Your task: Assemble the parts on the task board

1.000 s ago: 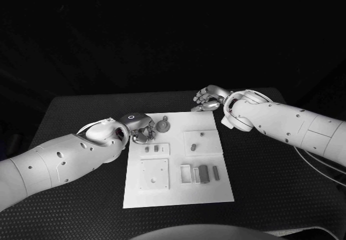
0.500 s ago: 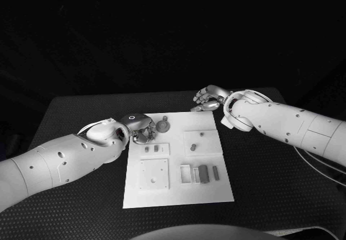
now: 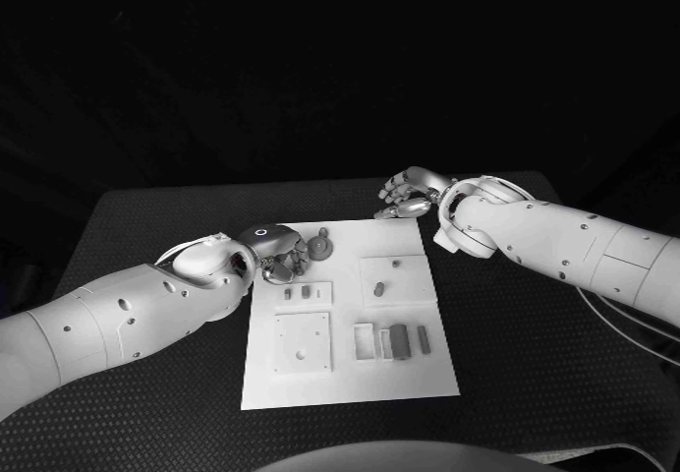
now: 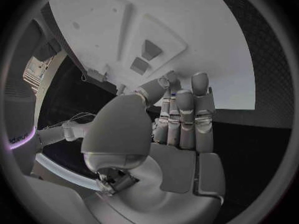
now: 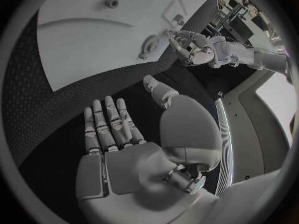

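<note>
Black table (image 3: pixel 538 344) carries the white board (image 3: pixel 347 379) at its middle. The left hand (image 3: pixel 276 251) hangs over the board's far left corner, fingers curled beside a round part (image 3: pixel 321 246); whether it grips anything, I cannot tell. The right hand (image 3: pixel 408 194) sits just past the board's far right corner, released, fingers apart, as the right wrist view shows. Small grey parts (image 3: pixel 401 340) lie in the board's near recesses. No writing is readable.

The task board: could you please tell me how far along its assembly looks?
Early, by the look of it. On the task board several grey parts lie loose. The left hand is at the round part near the far edge; a grip is unclear. The right hand hovers open, empty.
</note>
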Available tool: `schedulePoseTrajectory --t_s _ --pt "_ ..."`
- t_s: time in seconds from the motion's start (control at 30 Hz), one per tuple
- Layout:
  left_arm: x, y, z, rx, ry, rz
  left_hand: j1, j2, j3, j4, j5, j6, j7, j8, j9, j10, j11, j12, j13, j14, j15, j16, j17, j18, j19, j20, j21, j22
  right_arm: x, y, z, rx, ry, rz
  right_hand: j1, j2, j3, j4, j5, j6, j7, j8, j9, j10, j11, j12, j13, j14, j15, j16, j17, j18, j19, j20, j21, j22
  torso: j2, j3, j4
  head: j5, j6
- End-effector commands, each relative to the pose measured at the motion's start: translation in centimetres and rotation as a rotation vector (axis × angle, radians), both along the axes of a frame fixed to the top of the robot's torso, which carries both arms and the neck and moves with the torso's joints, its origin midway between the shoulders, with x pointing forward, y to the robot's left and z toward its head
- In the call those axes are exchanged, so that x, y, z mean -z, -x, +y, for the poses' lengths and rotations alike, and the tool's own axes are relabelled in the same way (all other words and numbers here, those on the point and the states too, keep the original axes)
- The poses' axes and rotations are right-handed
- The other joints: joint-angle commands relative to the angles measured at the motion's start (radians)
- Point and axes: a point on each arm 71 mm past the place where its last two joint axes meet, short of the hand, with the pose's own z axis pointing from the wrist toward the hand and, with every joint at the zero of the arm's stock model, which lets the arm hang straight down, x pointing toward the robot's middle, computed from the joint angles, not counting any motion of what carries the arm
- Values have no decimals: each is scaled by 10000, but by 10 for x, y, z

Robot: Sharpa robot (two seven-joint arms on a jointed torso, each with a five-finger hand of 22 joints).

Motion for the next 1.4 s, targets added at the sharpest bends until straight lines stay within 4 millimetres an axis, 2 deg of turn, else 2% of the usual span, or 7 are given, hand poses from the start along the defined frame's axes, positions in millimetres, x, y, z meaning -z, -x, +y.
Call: schedulePoseTrajectory --t_s 0.03,0.37,0.47,0.67,0.8,1.1,1.4 --pt "3 3 -7 258 -37 233 -5 74 67 7 45 59 11 58 -2 236 171 -16 -3 74 -4 -13 -13 412 12 -66 -42 180 0 0 1 -103 -16 -38 -15 94 -42 -10 -12 -70 380 41 12 56 41 -66 -11 -26 73 40 13 -102 20 -3 -35 202 -1 -3 5 -6 -9" --pt "4 4 -6 248 -118 324 -15 82 65 6 46 71 7 63 3 256 166 -18 12 85 -9 -8 -8 409 22 -72 -45 182 0 0 0 -76 -3 -32 -19 91 -44 -8 -13 -71 384 43 11 57 46 -66 -11 -27 75 42 13 -101 22 -3 -38 202 -1 -7 0 -49 -1" --pt "5 3 -5 233 -202 350 -16 80 64 3 46 81 3 68 7 269 162 -18 20 92 -13 -2 -3 408 27 -76 -45 184 0 0 0 -90 -5 -24 -21 89 -45 -7 -12 -72 386 44 11 57 49 -66 -11 -28 76 43 13 -101 22 -3 -40 203 -3 3 0 -33 -9" --pt "11 6 -8 338 -304 438 -17 79 67 1 47 109 -11 81 18 306 148 -14 43 118 -26 22 13 403 38 -85 -48 188 0 0 1 -82 -7 -34 -31 92 -46 1 -12 -72 390 46 11 58 53 -66 -11 -28 78 44 13 -101 25 -1 -42 203 5 -15 2 -49 -14" --pt "13 6 -7 329 -328 453 -14 79 69 0 47 122 -18 87 23 320 142 -15 53 128 -32 33 21 402 47 -91 -47 191 0 0 1 -96 -13 -35 -35 95 -46 5 -12 -73 391 47 10 58 55 -66 -11 -28 80 45 13 -100 26 -1 -43 203 0 -11 -8 -44 -13" --pt "11 6 -8 349 -45 290 -50 82 67 14 49 119 -17 82 26 322 142 -31 67 129 -33 45 32 389 52 -93 -44 200 0 0 2 -102 -18 -36 -36 96 -46 8 -12 -74 393 48 9 58 58 -66 -11 -29 82 47 13 -99 27 -1 -46 204 -8 -8 14 -62 -6" --pt "9 5 -7 284 293 237 -271 -22 -23 36 46 -159 115 -77 -20 90 220 -205 78 38 42 -6 23 348 -56 -73 -107 199 0 0 1 -93 -4 -27 -45 92 -48 15 -12 -74 405 52 9 61 72 -66 -11 -30 103 49 13 -99 27 0 -51 204 -2 0 -2 -67 -1"
